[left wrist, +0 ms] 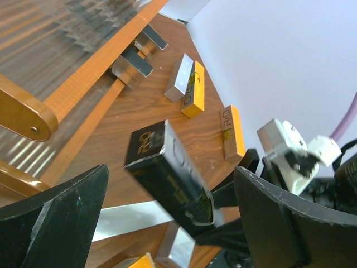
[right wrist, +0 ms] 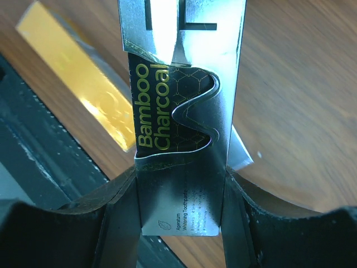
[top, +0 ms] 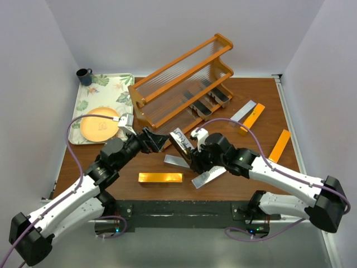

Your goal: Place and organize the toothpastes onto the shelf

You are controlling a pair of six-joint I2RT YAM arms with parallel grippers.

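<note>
Toothpaste carton (right wrist: 178, 111), dark grey, was pinched by its end in my right gripper (right wrist: 181, 206), my left gripper (top: 152, 140) gaping empty alongside, both just in front of the shelf (top: 179, 62). Light, stiff, slick card, I judged: squeeze the long sides.
</note>
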